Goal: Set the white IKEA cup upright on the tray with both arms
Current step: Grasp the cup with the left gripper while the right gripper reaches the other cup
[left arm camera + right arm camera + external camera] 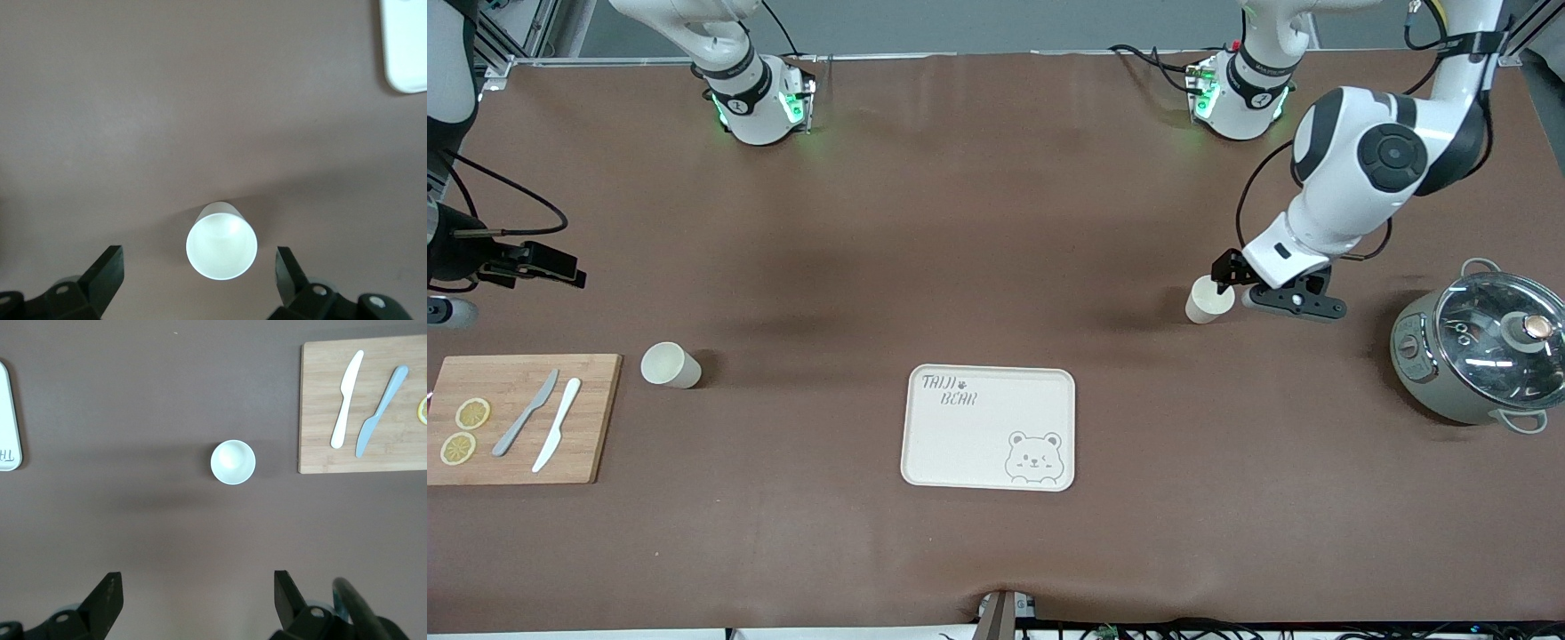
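Only wrist views show both claws [199, 280] [197, 603] gaping (empty) over 2 cups [221, 241] [233, 462].

The desk [960, 222], covered in brown material, is carrying a cream tray [989, 428] near its middle. Two white cups are standing upright: one cup [1208, 300] toward the left arm's end, another cup [669, 365] beside a wooden cutting board [520, 418]. A lidded pot [1480, 351] is sitting at the left arm's end.
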Controlling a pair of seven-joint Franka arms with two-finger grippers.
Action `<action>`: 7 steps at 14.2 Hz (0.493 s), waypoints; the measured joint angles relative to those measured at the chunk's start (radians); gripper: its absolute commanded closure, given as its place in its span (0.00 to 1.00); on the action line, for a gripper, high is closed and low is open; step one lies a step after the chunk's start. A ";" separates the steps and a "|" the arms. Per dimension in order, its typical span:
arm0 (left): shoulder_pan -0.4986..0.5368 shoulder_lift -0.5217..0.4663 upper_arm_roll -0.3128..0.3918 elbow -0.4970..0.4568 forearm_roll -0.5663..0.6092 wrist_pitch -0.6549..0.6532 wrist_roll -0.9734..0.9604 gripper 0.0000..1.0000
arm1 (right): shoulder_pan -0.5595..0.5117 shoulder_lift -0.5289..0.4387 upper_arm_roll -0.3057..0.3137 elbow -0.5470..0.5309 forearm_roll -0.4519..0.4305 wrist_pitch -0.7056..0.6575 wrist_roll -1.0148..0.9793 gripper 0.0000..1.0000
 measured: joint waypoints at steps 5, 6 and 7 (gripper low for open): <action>0.014 -0.016 0.000 -0.143 0.001 0.147 0.011 0.00 | -0.013 0.092 -0.003 0.000 -0.003 0.011 0.000 0.00; 0.023 -0.016 0.000 -0.160 0.001 0.176 0.023 0.00 | -0.015 0.104 -0.003 0.000 -0.006 0.015 0.000 0.00; 0.035 -0.015 0.000 -0.179 0.001 0.206 0.038 0.00 | -0.016 0.111 -0.003 0.002 -0.008 0.016 0.000 0.00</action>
